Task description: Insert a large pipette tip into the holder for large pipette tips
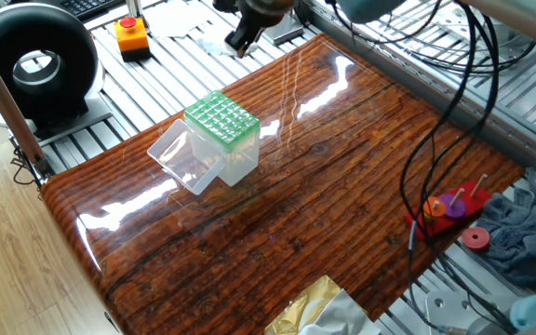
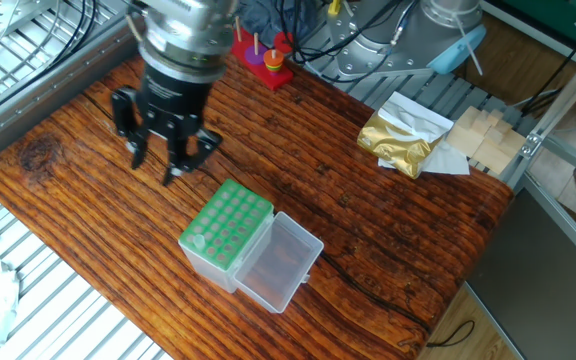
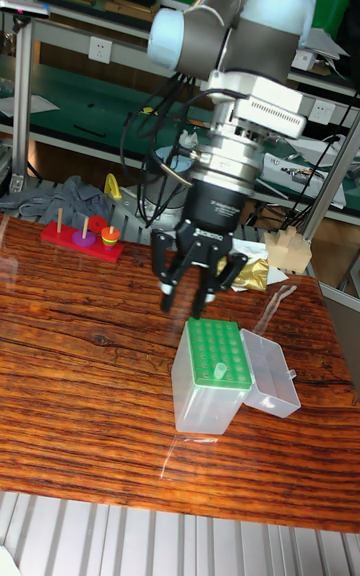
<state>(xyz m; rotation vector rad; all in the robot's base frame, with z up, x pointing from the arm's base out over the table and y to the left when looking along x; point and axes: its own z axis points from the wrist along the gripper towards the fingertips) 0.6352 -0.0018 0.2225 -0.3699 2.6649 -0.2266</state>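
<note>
Hand (image 2: 165, 165) hung above the bench (image 2: 388, 230), off to one side of the holder for large pipette tips (image 2: 225, 228) and apart from it. Fingers were spread, with nothing visible between them in the other fixed view or the tall fixed view; in the one fixed view only a dark part of the hand (image 1: 242, 37) showed at the top edge.

Holder (image 1: 221, 119) stood upright on the bench, clear lid hinged open and hanging at a slant alongside. In the tall fixed view a whitish stub, taken to be the large pipette tip (image 3: 219, 371), stood in one hole of the green grid (image 3: 216, 356), near the middle of the row closest to the camera. Its tapered end was hidden below the grid. In the other two views the tip was too small to pick out.

Judgement: insertion looked complete, tip seated and released. Nothing obvious left except moving the arm away; seating depth could not be confirmed.
</note>
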